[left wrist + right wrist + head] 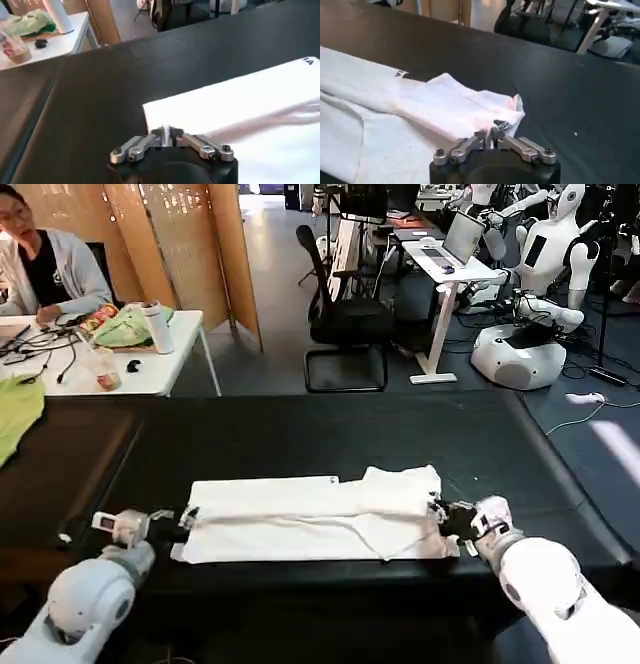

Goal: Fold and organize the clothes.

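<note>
The clothes, a white T-shirt (310, 519), lie on the black table (300, 434) near its front edge, folded into a long band with a bunched part at the right end. My left gripper (185, 522) is at the shirt's left end, its fingers together on the cloth's edge (165, 134). At the right end, my right gripper (440, 519) is shut on a pinch of the cloth (490, 135). In the left wrist view the shirt (240, 115) stretches away flat. In the right wrist view the shirt (420, 110) shows soft folds and a little black print.
A yellow-green cloth (15, 414) hangs at the table's left edge. Behind stands a white desk (150, 369) with a bottle and clutter, and an office chair (345, 324). Bare black table lies beyond the shirt.
</note>
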